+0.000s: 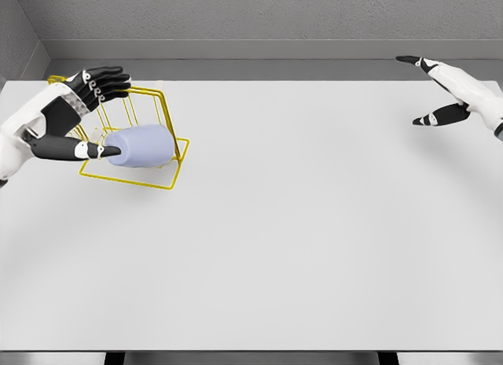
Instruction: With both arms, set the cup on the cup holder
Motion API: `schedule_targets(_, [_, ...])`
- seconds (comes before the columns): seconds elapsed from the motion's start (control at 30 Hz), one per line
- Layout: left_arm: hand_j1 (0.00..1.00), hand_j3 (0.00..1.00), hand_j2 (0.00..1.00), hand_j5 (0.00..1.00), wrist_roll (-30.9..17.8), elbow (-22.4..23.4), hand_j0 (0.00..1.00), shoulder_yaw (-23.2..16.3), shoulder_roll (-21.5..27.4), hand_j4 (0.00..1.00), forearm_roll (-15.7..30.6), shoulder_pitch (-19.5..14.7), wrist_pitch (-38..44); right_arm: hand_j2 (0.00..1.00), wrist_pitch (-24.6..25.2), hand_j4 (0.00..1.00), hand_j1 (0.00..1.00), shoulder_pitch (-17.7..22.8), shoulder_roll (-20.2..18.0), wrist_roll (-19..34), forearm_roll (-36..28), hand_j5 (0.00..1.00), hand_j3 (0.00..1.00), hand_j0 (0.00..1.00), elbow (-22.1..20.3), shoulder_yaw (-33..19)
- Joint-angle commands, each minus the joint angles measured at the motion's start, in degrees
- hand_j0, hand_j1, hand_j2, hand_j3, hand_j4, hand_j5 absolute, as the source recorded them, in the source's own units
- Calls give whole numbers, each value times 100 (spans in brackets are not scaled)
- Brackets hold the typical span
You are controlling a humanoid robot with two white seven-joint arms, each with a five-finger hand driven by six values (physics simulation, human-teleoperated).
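Two spread, left robot hand (82,113) touching cup (141,146)

- One view only, from the robot's head, looking down and forward over the white table (299,247).
- It takes in the table from near edge to far wall (259,15).

The cup (141,146) looked like smooth, matt pale-lavender plastic. The cup holder (161,137), at nine o'clock, was thin yellow wire with a slight sheen. The table (299,239) was a smooth, matt white. The left hand (78,117) showed glossy black fingers and white shell plates.
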Motion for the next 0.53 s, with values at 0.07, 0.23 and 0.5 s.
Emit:
schedule_targets(0.07, [100,100,100,100,-289,-233,100,77,127,100,51,184,-554,100,6,100,100,9,-13,-3,-38,100,100,100,-3,-15])
schedule_targets(0.23, [100,100,100,100,-757,-462,100,350,453,100,-11,624,-2033,100,6,100,100,44,-92,-12,-38,100,100,100,-12,-15])
schedule_targets(0.5, [100,100,100,100,-757,-576,100,-2,391,100,-336,1011,-2033,100,6,100,100,457,-101,-12,-21,100,100,100,-65,-533])
